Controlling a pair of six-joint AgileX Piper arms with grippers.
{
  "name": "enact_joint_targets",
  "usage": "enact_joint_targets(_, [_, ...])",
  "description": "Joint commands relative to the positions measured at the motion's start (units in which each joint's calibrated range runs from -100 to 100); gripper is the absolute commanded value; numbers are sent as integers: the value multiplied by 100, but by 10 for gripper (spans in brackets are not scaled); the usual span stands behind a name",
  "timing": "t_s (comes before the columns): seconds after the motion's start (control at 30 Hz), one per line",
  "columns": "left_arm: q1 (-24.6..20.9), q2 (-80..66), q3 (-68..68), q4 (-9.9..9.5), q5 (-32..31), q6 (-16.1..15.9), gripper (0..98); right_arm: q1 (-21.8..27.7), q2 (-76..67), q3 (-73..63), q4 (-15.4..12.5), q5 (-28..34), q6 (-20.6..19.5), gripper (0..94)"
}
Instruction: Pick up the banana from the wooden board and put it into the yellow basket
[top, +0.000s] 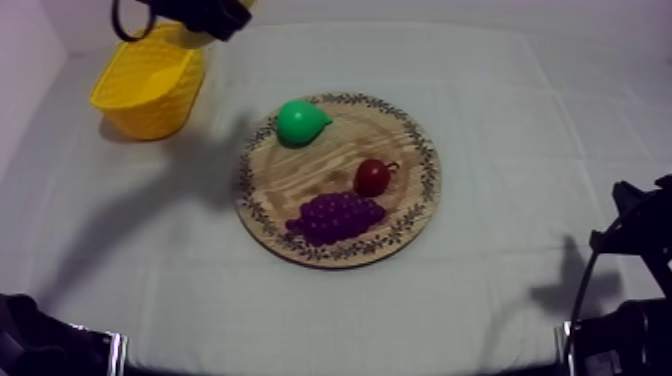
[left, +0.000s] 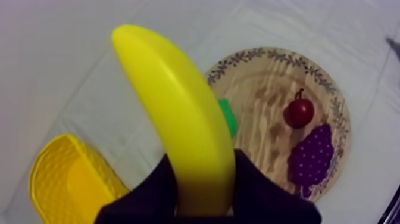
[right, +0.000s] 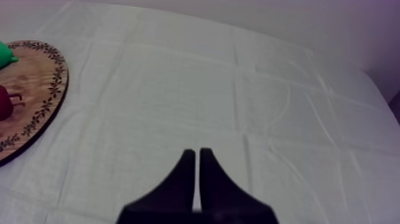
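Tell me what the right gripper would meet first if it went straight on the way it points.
Probably only the cloth: the right gripper, shut, points across bare fabric, and the wooden board lies off to one side. Depth is unclear.

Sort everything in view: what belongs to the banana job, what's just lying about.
Job: long yellow toy banana in left gripper; yellow basket; round wooden board with patterned rim.
Lying about: green toy pear; purple bunch of grapes; small red fruit.
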Motion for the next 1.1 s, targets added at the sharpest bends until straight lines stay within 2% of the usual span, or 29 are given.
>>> enact_joint_targets(0.0, [-141,-262,117,4,-10,2,151,2,-2,-3,2,0,3,2])
enact_joint_targets(0.17, [-527,-546,356,78,-15,-12,150,2,-2,-3,2,0,3,2])
enact_joint_targets(0.67, [-1673,-163,706,526,-652,-343,148,2,-2,-3,2,0,3,2])
enact_joint_targets(1.07, [-2217,846,514,866,-1190,-577,147,2,-2,-3,2,0,3,2])
